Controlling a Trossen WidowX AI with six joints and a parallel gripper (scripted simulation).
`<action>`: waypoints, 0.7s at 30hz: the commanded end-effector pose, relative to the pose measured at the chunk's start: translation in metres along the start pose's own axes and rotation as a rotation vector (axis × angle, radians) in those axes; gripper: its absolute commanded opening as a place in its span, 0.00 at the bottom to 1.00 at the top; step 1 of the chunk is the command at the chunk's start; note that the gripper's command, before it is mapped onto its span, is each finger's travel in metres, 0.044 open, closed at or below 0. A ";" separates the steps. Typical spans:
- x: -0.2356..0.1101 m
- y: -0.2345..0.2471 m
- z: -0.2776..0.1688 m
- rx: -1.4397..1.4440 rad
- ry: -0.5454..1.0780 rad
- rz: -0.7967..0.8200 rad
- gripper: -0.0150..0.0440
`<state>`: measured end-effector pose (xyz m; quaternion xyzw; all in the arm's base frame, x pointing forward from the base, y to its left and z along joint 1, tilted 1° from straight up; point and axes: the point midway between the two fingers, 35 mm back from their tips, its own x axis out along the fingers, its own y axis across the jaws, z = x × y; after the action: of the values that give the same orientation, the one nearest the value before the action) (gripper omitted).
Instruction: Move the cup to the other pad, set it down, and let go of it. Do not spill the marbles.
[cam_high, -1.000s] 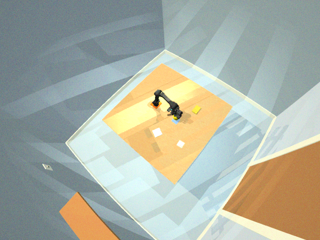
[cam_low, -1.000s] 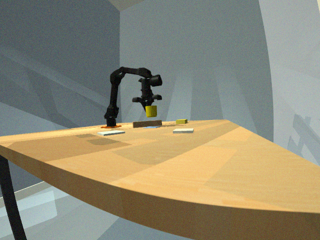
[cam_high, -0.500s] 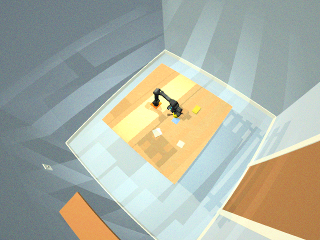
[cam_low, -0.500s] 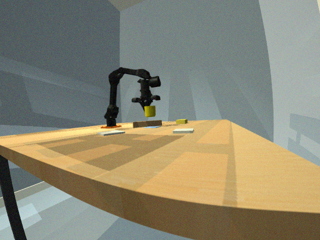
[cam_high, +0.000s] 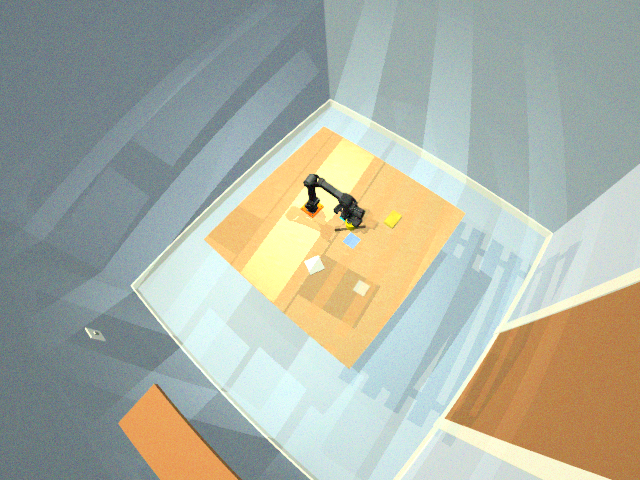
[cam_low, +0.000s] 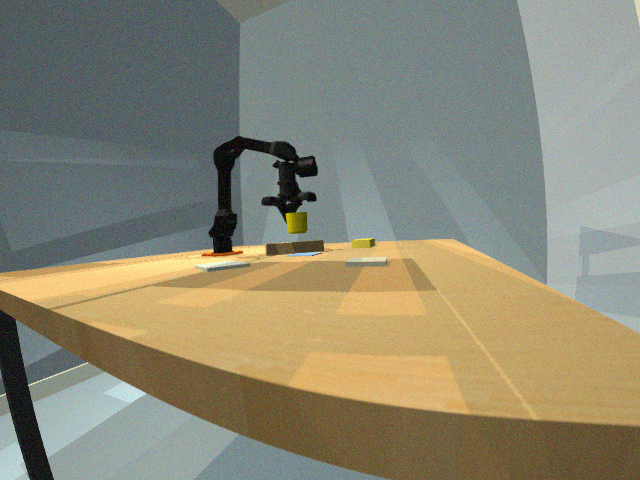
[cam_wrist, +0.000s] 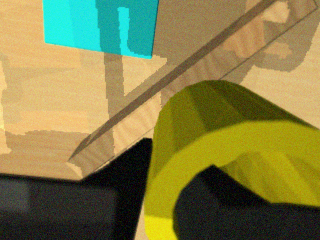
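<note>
My gripper (cam_high: 348, 219) (cam_low: 292, 210) (cam_wrist: 161, 148) is shut on the rim of the yellow cup (cam_high: 350, 224) (cam_low: 296, 222) (cam_wrist: 225, 125) and holds it upright, well above the table. The cup hangs over a low wooden bar (cam_low: 294, 247) (cam_wrist: 165, 100). A light blue pad (cam_high: 351, 240) (cam_low: 305, 254) lies on the near side of the bar. In the wrist view a cyan pad (cam_wrist: 100, 22) lies beyond the bar. The marbles are hidden inside the cup.
A yellow block (cam_high: 392, 218) (cam_low: 363, 242) lies to the right of the arm. A white flat tile (cam_high: 314, 264) (cam_low: 222, 266) and a beige one (cam_high: 360, 287) (cam_low: 366, 261) lie nearer the front. The arm stands on an orange base plate (cam_high: 312, 209) (cam_low: 222, 252).
</note>
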<state>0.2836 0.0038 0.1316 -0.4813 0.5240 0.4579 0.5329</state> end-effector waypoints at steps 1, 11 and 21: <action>0.000 0.008 0.006 0.003 0.005 0.000 0.25; 0.000 0.024 0.023 0.003 0.003 0.001 0.25; -0.001 0.039 0.038 0.003 0.002 0.003 0.25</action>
<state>0.2552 0.0418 0.1312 -0.4804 0.5231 0.4587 0.5340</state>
